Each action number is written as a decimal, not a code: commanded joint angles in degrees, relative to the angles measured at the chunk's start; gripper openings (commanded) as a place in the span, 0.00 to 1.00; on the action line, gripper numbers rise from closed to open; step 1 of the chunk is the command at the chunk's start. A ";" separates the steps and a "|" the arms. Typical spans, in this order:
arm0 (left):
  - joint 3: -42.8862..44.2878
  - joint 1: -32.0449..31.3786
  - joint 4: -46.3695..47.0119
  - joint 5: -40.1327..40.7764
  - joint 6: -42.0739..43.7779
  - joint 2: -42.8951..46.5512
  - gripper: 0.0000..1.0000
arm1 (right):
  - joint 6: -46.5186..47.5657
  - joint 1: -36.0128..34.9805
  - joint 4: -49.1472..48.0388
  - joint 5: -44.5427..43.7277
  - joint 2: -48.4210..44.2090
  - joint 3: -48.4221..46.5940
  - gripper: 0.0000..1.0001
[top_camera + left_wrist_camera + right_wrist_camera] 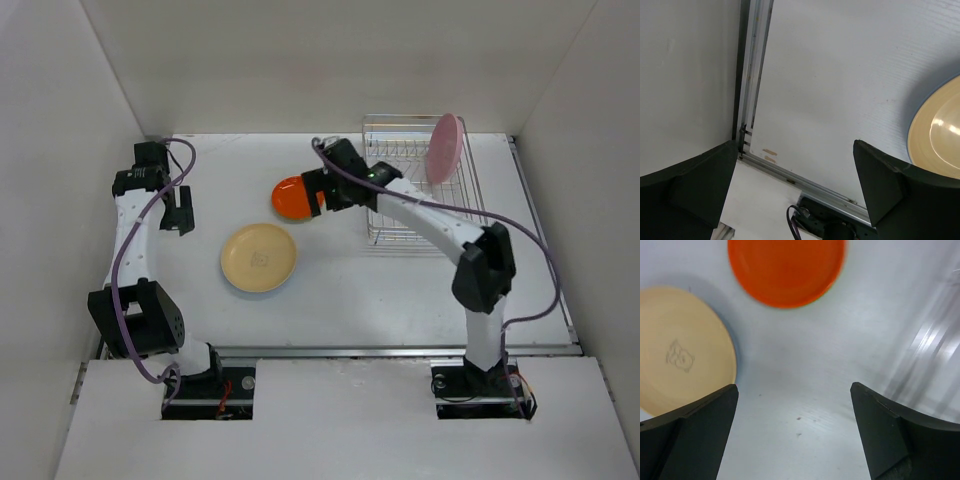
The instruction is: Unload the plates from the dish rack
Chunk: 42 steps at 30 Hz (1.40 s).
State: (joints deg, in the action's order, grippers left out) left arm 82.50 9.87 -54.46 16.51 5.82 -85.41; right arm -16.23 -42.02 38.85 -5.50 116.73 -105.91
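The dish rack (420, 185), a silver wire basket, stands at the back right with a pink plate (443, 147) upright in its far right end. An orange-red plate (288, 200) lies on the table left of the rack. A tan-orange plate (258, 257) lies nearer the middle. My right gripper (314, 190) hovers at the orange-red plate's right edge. In the right wrist view the right gripper (794, 387) is open and empty, with the orange-red plate (786, 270) ahead and the tan-orange plate (680, 355) to the left. My left gripper (181, 220) is open at the far left.
White walls close in the table on the left, back and right. The left gripper (795, 145) faces the table's near metal rail (805, 182), with the tan-orange plate (940, 135) at its right. The rack's wires (935, 350) blur along the right wrist view's right side.
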 commanded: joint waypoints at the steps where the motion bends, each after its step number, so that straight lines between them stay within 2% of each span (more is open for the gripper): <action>1: 1.96 0.24 -1.18 -0.87 0.42 1.65 1.00 | 0.32 3.77 1.84 -19.09 -12.29 -0.44 1.00; 3: 1.96 0.24 -1.70 -2.09 0.94 1.65 1.00 | 0.32 7.28 1.23 -23.66 -16.17 -0.44 1.00; 4: 1.96 0.24 -1.71 -2.62 0.94 1.65 1.00 | 1.10 11.31 1.23 -26.29 -16.70 -1.14 1.00; 6: 1.44 0.24 -2.32 -5.51 2.43 1.65 1.00 | 2.42 15.89 1.23 -26.84 -16.71 -3.51 1.00; 7: 1.44 0.24 -3.10 -6.31 2.44 1.04 1.00 | 2.43 20.27 1.75 -26.85 -15.75 -4.56 1.00; 12: 0.29 0.24 -3.90 -6.84 3.67 -0.81 1.00 | 2.43 29.62 0.09 -26.32 -7.95 -11.59 1.00; 16: -0.23 0.24 -3.90 -6.84 3.67 -0.81 1.00 | 2.95 32.44 -1.32 -27.02 -1.18 -15.46 0.92; 17: -0.23 0.24 -3.90 -6.84 3.67 -0.81 1.00 | 2.96 33.22 -1.32 -26.41 0.15 -16.17 0.86; 20: -0.23 0.24 -4.43 -6.32 3.67 -1.43 1.00 | 2.96 33.85 -1.32 -25.88 4.20 -17.49 0.73; 23: -0.23 0.24 -4.43 -6.32 3.67 -1.96 1.00 | 2.96 34.37 -1.84 -25.88 5.52 -16.97 0.55; 24: -0.23 0.24 -4.43 -6.32 3.67 -1.96 1.00 | 2.96 34.37 -1.85 -25.88 5.53 -16.96 0.38; 26: -0.23 0.24 -4.43 -6.32 3.67 -1.96 1.00 | 2.96 34.37 -2.38 -29.56 4.14 -15.74 0.20; 27: -0.23 0.24 -4.43 -6.32 3.67 -1.96 1.00 | 3.74 34.37 -3.16 -31.49 3.17 -15.21 0.07; 28: -0.23 0.24 -4.43 -6.32 3.67 -1.96 1.00 | 4.62 33.50 -4.04 -35.94 1.85 -14.34 0.05; 31: -0.23 0.24 -4.96 -6.32 4.19 -1.96 1.00 | 8.49 32.00 -7.99 -42.03 -4.30 -10.73 0.00; 38: -0.23 0.24 -4.96 -6.84 4.19 -1.26 1.00 | 17.54 26.03 -12.13 -51.71 -17.22 -12.12 0.00; 39: -0.23 0.24 -4.96 -6.84 4.19 -0.65 1.00 | 18.33 23.50 -13.00 -52.68 -18.54 -12.13 0.00; 41: -0.23 0.24 -4.96 -7.37 4.19 0.14 1.00 | 18.95 20.24 -13.53 -51.03 -22.32 -11.00 0.00; 42: -0.23 0.24 -4.96 -7.37 4.19 0.94 1.00 | 18.95 16.57 -13.54 -44.40 -23.55 -9.77 0.00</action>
State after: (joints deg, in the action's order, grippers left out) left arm 82.46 9.87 -58.11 9.91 9.43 -87.57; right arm -0.38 -19.57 30.79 -52.29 98.15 -115.04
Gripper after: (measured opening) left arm 0.993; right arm 0.228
